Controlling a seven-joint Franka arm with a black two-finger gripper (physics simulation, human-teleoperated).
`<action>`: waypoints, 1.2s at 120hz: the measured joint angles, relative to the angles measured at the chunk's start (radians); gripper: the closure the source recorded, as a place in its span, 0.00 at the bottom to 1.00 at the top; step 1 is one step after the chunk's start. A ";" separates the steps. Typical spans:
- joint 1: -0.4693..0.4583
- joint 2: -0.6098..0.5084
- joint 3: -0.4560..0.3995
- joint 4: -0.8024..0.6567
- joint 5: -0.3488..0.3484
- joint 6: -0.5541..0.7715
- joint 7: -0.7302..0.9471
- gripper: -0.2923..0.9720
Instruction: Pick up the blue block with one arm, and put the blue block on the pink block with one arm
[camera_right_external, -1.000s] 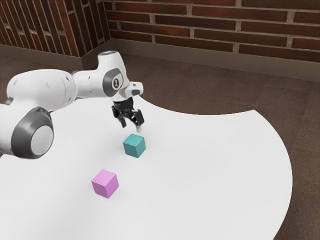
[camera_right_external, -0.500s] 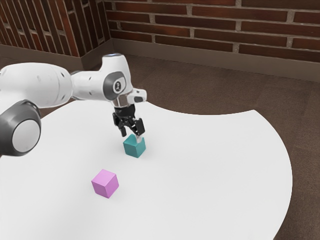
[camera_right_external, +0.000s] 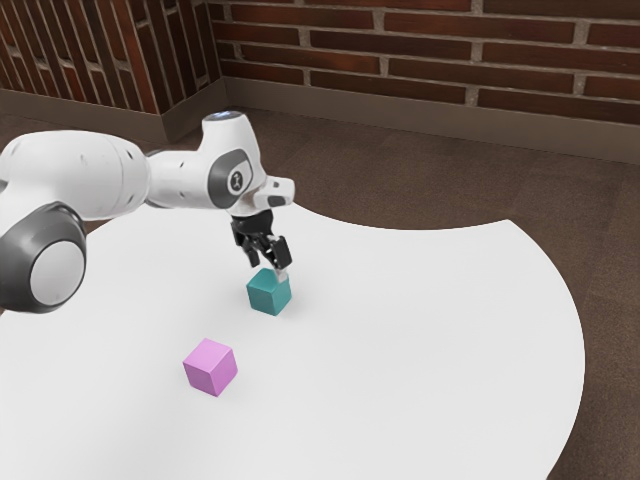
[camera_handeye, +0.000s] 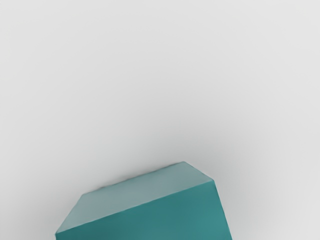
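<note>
Now the pincer (camera_right_external: 271, 268) has been brought down onto the blue block (camera_right_external: 268, 294). Earlier it was hanging clearly above the block, with bare bench (camera_right_external: 430, 340) visible between them; in the exterior view its tips are now seen at the top edge of the block. Whether the pincer is spread or already pressed on the block cannot be told, because the tips overlap the block's top from this side.

The blue block has not been moved. It is seen a little to the left of the exterior view's centre, flat on the white bench, in the same spot and with the same turn as before. In the wrist view the block (camera_handeye: 150, 210) is seen large and close under the hand, with one corner pointing away.

The pink block (camera_right_external: 210, 366) is also unchanged, toward the exterior view's lower left from the blue one, well apart from it and with nothing on top.

It is judged that the approach is nearly finished and the grasp is the step in hand. The lift and the carry to the pink block are not yet done.
</note>
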 joint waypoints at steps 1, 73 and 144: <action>0.001 0.000 0.000 -0.001 -0.002 0.001 0.000 0.25; 0.011 0.031 0.001 -0.004 -0.017 0.008 -0.038 0.25; 0.012 0.002 0.004 -0.048 -0.021 -0.022 -0.095 0.25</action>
